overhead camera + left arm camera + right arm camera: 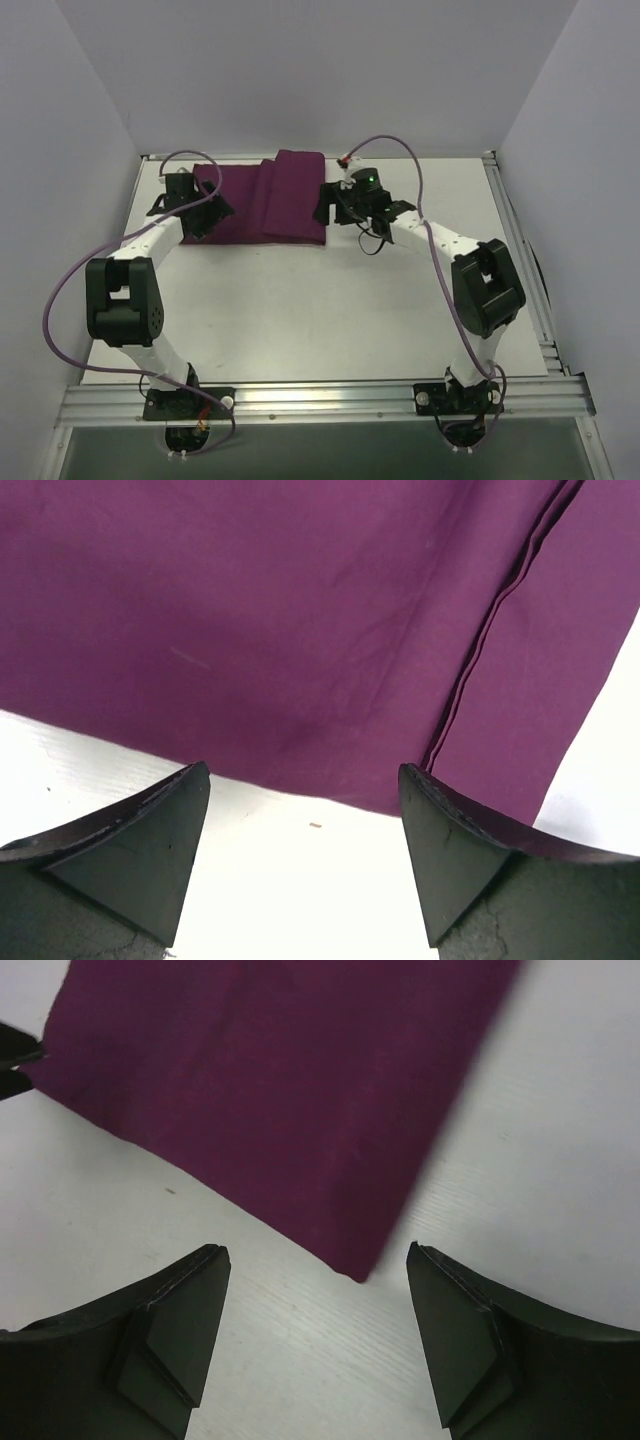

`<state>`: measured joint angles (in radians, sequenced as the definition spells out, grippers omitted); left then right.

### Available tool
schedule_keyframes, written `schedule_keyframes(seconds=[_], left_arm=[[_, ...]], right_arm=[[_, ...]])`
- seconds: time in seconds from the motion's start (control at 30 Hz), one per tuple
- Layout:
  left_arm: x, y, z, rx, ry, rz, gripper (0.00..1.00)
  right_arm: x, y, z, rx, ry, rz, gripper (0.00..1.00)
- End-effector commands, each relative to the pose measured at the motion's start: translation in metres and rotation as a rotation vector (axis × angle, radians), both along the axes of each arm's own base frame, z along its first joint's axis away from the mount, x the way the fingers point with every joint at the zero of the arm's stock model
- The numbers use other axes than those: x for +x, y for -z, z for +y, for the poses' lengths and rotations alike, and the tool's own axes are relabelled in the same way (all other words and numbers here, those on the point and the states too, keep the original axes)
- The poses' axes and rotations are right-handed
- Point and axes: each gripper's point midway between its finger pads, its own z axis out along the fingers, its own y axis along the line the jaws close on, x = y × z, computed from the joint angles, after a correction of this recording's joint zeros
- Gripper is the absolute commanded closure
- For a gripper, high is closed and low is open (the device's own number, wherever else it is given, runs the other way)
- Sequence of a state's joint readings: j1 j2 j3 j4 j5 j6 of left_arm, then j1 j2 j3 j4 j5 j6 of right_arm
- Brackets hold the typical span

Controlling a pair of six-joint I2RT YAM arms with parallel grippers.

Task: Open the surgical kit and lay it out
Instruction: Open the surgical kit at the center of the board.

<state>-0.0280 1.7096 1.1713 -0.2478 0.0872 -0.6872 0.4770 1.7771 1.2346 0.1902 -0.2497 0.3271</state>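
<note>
The purple cloth (pixel 268 200) sits folded flat at the far side of the table (pixel 300 310), with a fold seam running near to far. The left fingers (pixel 130 850) are spread wide over its near left edge, gripping nothing. The right fingers (pixel 160 1340) are wide open too, hovering at its near right corner.

A flat white rectangular tabletop (pixel 300 320) sat enclosed by plain pale grey panel walls (pixel 320 70) at the back and on both sides. A ribbed silver aluminium rail (pixel 320 400) ran along its near edge, and a slimmer silver rail (pixel 518 250) along its right. The light was soft and even.
</note>
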Motion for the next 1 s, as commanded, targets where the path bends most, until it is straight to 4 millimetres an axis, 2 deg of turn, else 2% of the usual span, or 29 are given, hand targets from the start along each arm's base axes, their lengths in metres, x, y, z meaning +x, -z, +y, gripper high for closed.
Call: schedule_keyframes(seconds=[0.0, 0.07, 0.1, 0.13, 0.17, 0.2, 0.23, 0.27, 0.3, 0.33, 0.37, 0.43, 0.47, 0.5, 0.57, 0.6, 0.63, 0.97], left_arm=[[0.022, -0.028, 0.005, -0.006, -0.012, -0.062, 0.16], [0.02, -0.02, 0.009, -0.003, -0.022, -0.017, 0.16], [0.021, -0.02, 0.008, -0.013, -0.024, -0.016, 0.16], [0.02, -0.017, 0.007, -0.024, -0.025, -0.006, 0.16], [0.02, -0.017, 0.005, -0.038, -0.022, -0.004, 0.16], [0.021, -0.016, 0.003, -0.049, -0.02, -0.001, 0.16], [0.021, -0.015, 0.002, -0.055, -0.02, 0.004, 0.16], [0.022, -0.015, 0.001, -0.061, -0.017, 0.006, 0.16], [0.021, -0.014, -0.001, -0.07, -0.014, 0.01, 0.16], [0.022, -0.013, 0.009, -0.072, -0.036, 0.013, 0.16], [0.023, -0.014, 0.013, -0.076, -0.047, 0.011, 0.16], [0.022, -0.015, 0.015, -0.078, -0.052, 0.01, 0.16], [0.022, -0.014, 0.017, -0.077, -0.054, 0.011, 0.16], [0.021, -0.013, 0.017, -0.077, -0.058, 0.014, 0.16], [0.021, -0.01, 0.02, -0.078, -0.066, 0.027, 0.16], [0.02, -0.009, 0.021, -0.077, -0.073, 0.034, 0.16], [0.019, -0.003, 0.022, -0.077, -0.08, 0.053, 0.16], [0.022, 0.006, 0.019, -0.11, -0.077, 0.071, 0.16]], right_arm=[[0.014, -0.026, 0.041, -0.081, -0.082, -0.135, 0.27], [0.012, -0.028, 0.065, -0.095, -0.11, -0.161, 0.28], [0.013, -0.018, 0.074, -0.115, -0.13, -0.161, 0.29], [0.018, -0.027, 0.084, -0.11, -0.134, -0.189, 0.29], [0.014, -0.027, 0.099, -0.115, -0.16, -0.198, 0.3], [0.014, -0.01, 0.107, -0.149, -0.182, -0.18, 0.3], [0.018, -0.022, 0.119, -0.146, -0.191, -0.21, 0.3], [0.017, -0.021, 0.129, -0.171, -0.188, -0.223, 0.3], [0.017, 0.002, 0.133, -0.217, -0.192, -0.189, 0.31], [0.023, -0.01, 0.142, -0.22, -0.198, -0.219, 0.32], [0.022, 0.006, 0.15, -0.252, -0.203, -0.205, 0.32], [0.025, 0.012, 0.152, -0.3, -0.188, -0.21, 0.35], [0.027, 0.008, 0.158, -0.299, -0.192, -0.225, 0.35], [0.025, 0.018, 0.162, -0.316, -0.198, -0.217, 0.36], [0.028, 0.015, 0.171, -0.315, -0.205, -0.237, 0.37], [0.023, 0.027, 0.17, -0.339, -0.22, -0.206, 0.38], [0.022, 0.029, 0.173, -0.341, -0.224, -0.206, 0.39], [0.022, 0.051, 0.172, -0.411, -0.213, -0.191, 0.44]])
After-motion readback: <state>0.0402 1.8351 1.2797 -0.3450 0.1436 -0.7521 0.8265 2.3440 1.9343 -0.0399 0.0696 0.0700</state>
